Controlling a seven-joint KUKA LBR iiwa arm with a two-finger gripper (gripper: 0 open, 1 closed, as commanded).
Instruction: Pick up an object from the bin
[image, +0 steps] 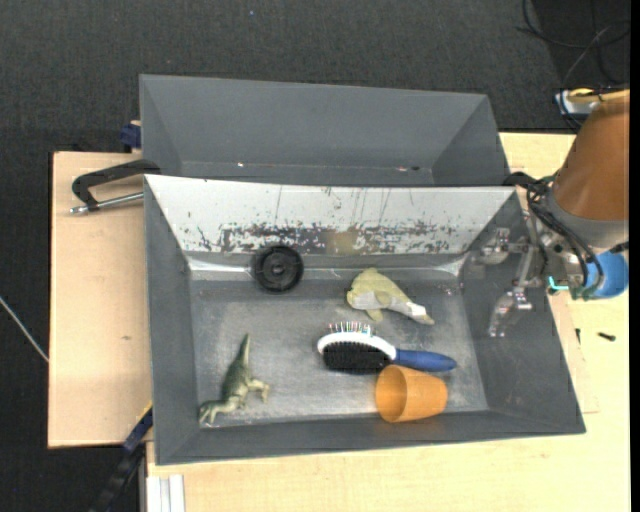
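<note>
Closest to the camera, against the front wall of the grey bin, an orange cup on its side, not far from the front right corner. Along the same front wall but toward the view's left, a green toy dinosaur, tail pointing toward the back, head near the front left corner. Between those two, a bare strip of floor along the front edge. Just behind the cup, touching it or nearly so, a hairbrush: black oval head with white bristles, blue handle running toward the view's right. Left of the brush head, the widest open floor in the bin, from the dinosaur up to the back wall. Farther back, a pale yellow-green crumpled lump, near the brush but apart from it. Farthest back, at the foot of the scratched rear wall, a black round disc, well apart from everything else. On the view's right, bare sloping wall from the tip of the brush handle up to the rim. Over that slope, at about the depth of the pale lump, the gripper, hanging from the arm above the right rim, holding nothing visible. Nearest to it, the pale lump and the blue handle, both off toward the view's left. Whether parted or closed: cannot tell from this angle.
</note>
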